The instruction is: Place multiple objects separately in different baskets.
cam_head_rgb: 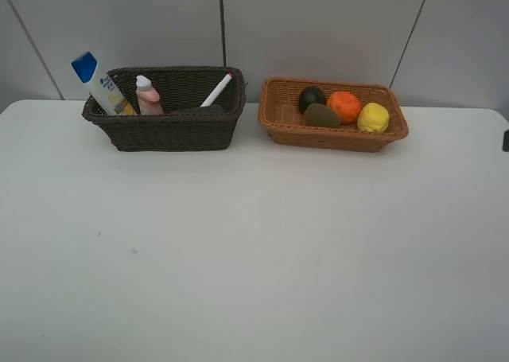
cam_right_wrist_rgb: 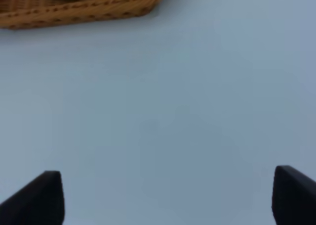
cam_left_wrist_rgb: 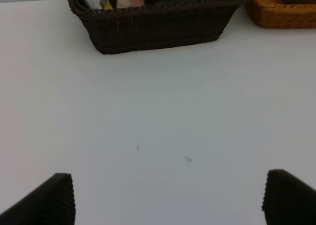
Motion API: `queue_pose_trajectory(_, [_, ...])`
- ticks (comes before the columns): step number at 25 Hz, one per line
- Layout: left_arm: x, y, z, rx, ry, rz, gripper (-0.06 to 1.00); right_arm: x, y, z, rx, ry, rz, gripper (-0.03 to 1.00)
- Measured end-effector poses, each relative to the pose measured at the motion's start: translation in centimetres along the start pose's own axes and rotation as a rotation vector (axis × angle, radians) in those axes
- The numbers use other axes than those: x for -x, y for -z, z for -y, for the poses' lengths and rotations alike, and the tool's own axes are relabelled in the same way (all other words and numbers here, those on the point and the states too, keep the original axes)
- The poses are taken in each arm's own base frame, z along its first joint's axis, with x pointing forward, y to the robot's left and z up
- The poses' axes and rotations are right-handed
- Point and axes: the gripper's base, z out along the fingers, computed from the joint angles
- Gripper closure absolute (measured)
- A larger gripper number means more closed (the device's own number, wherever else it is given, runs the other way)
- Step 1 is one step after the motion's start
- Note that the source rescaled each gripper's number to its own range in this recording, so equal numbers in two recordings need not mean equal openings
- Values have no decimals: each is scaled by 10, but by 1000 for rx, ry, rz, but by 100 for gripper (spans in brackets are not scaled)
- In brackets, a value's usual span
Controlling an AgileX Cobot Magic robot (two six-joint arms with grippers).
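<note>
The dark brown basket (cam_head_rgb: pixel 167 131) at the back left holds the white shampoo bottle with blue cap (cam_head_rgb: pixel 97 82), the small pink bottle (cam_head_rgb: pixel 147 96), the white marker (cam_head_rgb: pixel 217 90) and a dark grey eraser block (cam_head_rgb: pixel 195 109). To its right the orange-tan basket (cam_head_rgb: pixel 334 135) contains the dark mangosteen (cam_head_rgb: pixel 311 98), brown kiwi (cam_head_rgb: pixel 321 116), orange (cam_head_rgb: pixel 344 107) and yellow lemon (cam_head_rgb: pixel 373 118). Only a bit of my right arm shows in the high view, at the right edge. My left gripper (cam_left_wrist_rgb: pixel 168 198) hangs open over bare table, short of the dark basket (cam_left_wrist_rgb: pixel 158 29). My right gripper (cam_right_wrist_rgb: pixel 168 195) is open and empty near the tan basket (cam_right_wrist_rgb: pixel 84 10).
The white table (cam_head_rgb: pixel 254 251) spreads wide in front of both baskets. Grey wall panels stand behind them.
</note>
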Motion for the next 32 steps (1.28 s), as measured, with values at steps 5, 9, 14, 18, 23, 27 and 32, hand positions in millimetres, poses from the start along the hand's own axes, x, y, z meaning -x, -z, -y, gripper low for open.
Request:
queue_pose_trajectory(5, [0, 0, 0, 0, 0, 0, -6, -48, 54, 7, 31, 1, 238, -3])
queue_pose_trajectory(9, [0, 0, 0, 0, 0, 0, -6, -78, 80, 12, 44, 4, 368, -3])
queue_pose_trajectory(14, [0, 0, 0, 0, 0, 0, -6, -105, 92, 16, 50, 13, 409, -3])
queue_pose_trajectory(18, [0, 0, 0, 1, 0, 0, -6, -108, 80, 17, 42, 33, 370, -3])
queue_pose_trajectory(23, [0, 0, 0, 2, -1, 0, -6, -106, 70, 16, 48, 39, 383, -3])
queue_pose_trajectory(27, [0, 0, 0, 3, -1, 0, -6, -106, 70, 16, 49, 38, 387, -3])
queue_pose_trajectory(32, [0, 0, 0, 3, -1, 0, -6, -106, 70, 16, 49, 39, 387, -3])
